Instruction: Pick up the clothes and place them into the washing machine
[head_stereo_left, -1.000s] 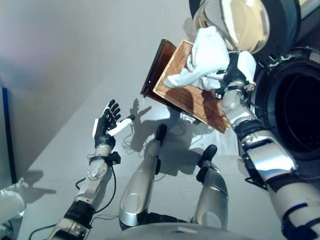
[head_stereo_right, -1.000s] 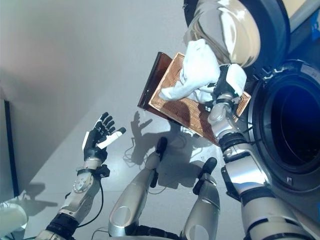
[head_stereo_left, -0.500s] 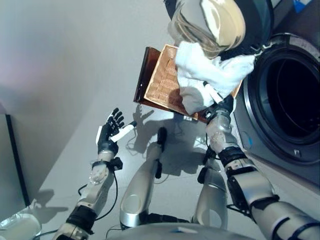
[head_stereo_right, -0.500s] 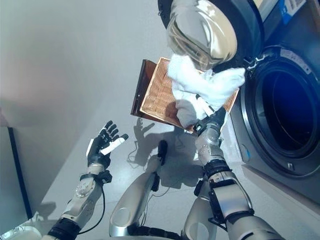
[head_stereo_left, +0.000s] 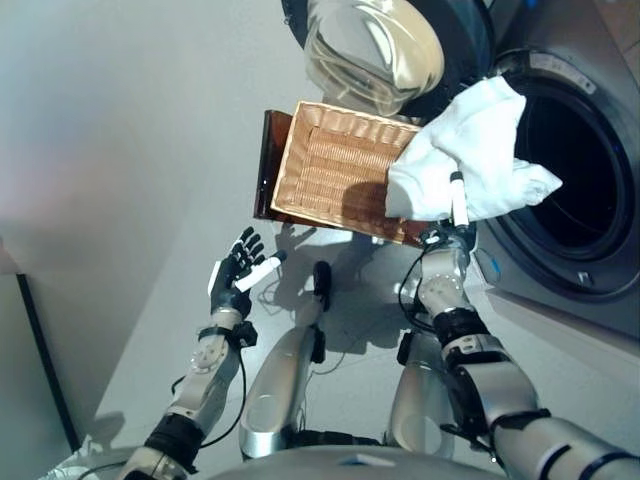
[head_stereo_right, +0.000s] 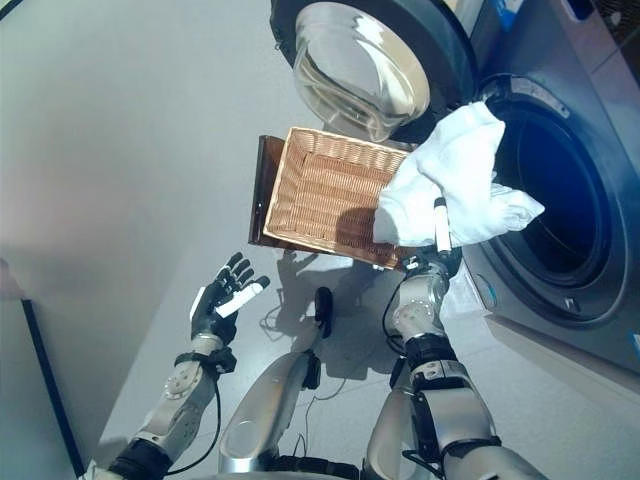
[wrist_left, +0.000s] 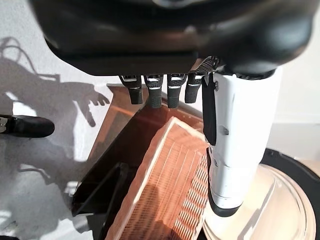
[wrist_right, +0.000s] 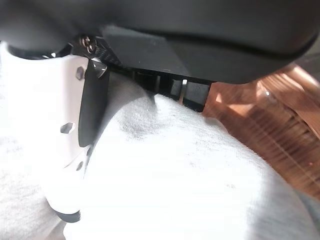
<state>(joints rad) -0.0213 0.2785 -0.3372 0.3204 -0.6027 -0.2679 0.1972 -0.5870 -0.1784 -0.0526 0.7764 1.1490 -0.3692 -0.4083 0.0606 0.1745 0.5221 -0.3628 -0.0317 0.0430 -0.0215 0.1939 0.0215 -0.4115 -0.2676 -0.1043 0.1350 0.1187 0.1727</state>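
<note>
A white cloth (head_stereo_left: 470, 150) hangs bunched in my right hand (head_stereo_left: 450, 238), whose fingers are curled into it. The hand holds it up in front of the washing machine's dark round opening (head_stereo_left: 585, 170), past the basket's near right corner. The right wrist view shows the cloth (wrist_right: 175, 180) pressed against the hand's thumb (wrist_right: 62, 125). The shallow wicker basket (head_stereo_left: 335, 170) rests on the dark brown box (head_stereo_left: 265, 165) and holds nothing. My left hand (head_stereo_left: 237, 276) is open and empty, low at the left over the floor; its straight thumb (wrist_left: 235, 135) shows in its wrist view.
The machine's round glass door (head_stereo_left: 375, 45) stands open behind the basket. The grey machine front (head_stereo_left: 560, 290) fills the right side. Pale grey floor (head_stereo_left: 120, 150) lies to the left of the box.
The camera has turned toward the machine. My right hand has carried the white cloth from above the basket across to the drum opening. The left hand has stayed open.
</note>
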